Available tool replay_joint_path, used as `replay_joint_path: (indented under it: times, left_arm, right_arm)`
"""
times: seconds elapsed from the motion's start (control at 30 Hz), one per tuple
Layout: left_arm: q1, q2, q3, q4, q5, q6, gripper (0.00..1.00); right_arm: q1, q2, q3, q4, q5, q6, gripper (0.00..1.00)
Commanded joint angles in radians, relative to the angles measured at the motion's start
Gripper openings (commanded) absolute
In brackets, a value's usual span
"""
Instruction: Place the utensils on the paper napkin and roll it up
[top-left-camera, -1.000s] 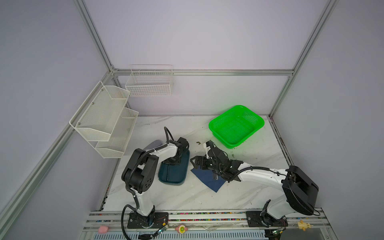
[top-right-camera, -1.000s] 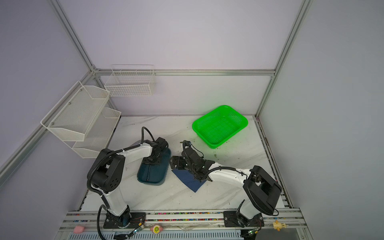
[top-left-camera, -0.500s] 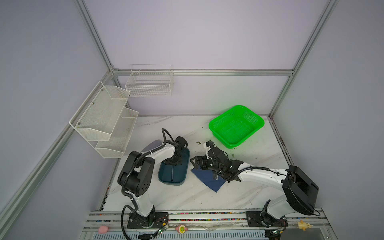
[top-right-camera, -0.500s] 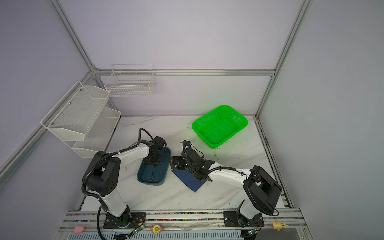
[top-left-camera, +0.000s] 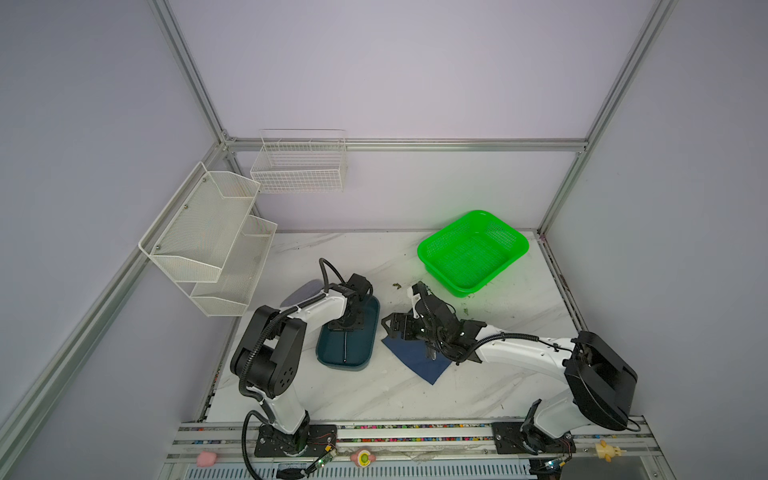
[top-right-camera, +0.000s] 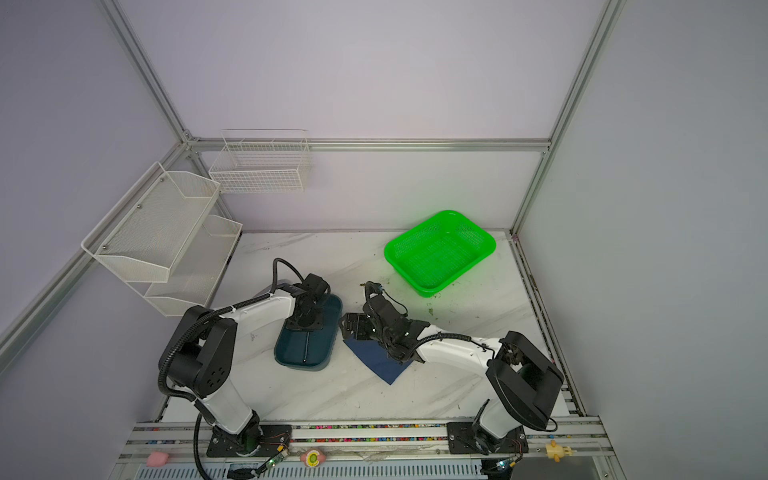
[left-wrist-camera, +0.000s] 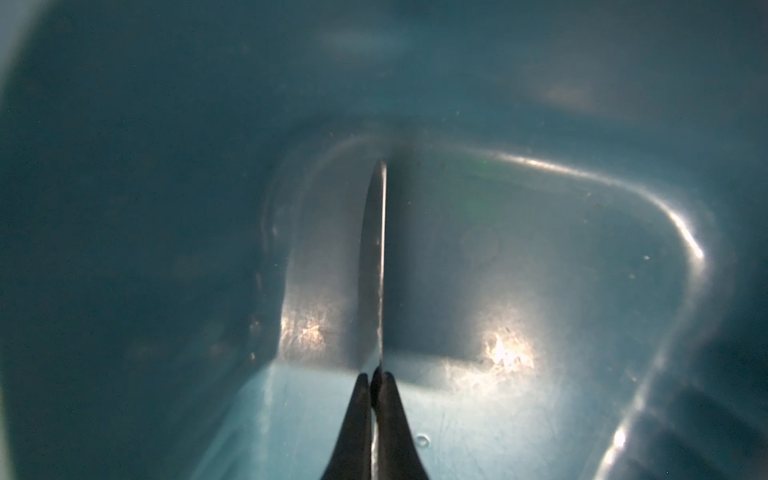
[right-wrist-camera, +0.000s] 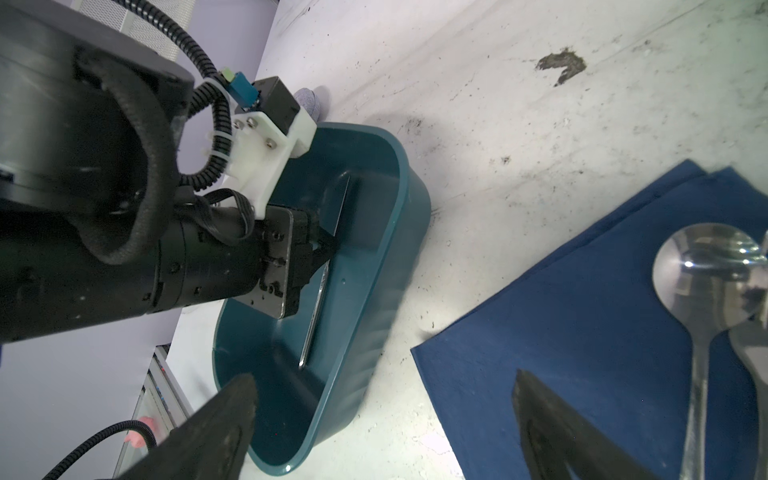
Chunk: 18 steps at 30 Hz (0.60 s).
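Steel knife (left-wrist-camera: 373, 266) pinched on edge by the left tool (left-wrist-camera: 376, 376), its fingers pressed together on the blade, low inside the teal tray (top-left-camera: 332, 365). On the navy napkin (top-left-camera: 415, 359), just beside the tray, lie a spoon (right-wrist-camera: 706, 266) and a second piece (right-wrist-camera: 754, 365). The right tool (right-wrist-camera: 382, 376) hangs spread and empty over the napkin's tray-side corner. The last pickup looks under way. Next, the knife must clear the tray wall and cross to the napkin.

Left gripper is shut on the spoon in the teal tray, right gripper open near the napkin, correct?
No: the left gripper is shut on the knife, per the left wrist view; the spoon lies on the napkin. The rest holds.
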Motion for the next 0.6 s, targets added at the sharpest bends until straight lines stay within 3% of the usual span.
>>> replay_joint_path:
  times: [0.0, 0.57]
  left_arm:
    - [0.013, 0.024, -0.061, 0.005, 0.045, -0.033, 0.03]
    - [0.039, -0.044, -0.088, 0.032, 0.076, -0.048, 0.03]
  right_arm:
    - [0.004, 0.001, 0.011, -0.017, 0.014, 0.007, 0.97]
    - [0.004, 0.002, 0.011, -0.019, 0.012, 0.011, 0.97]
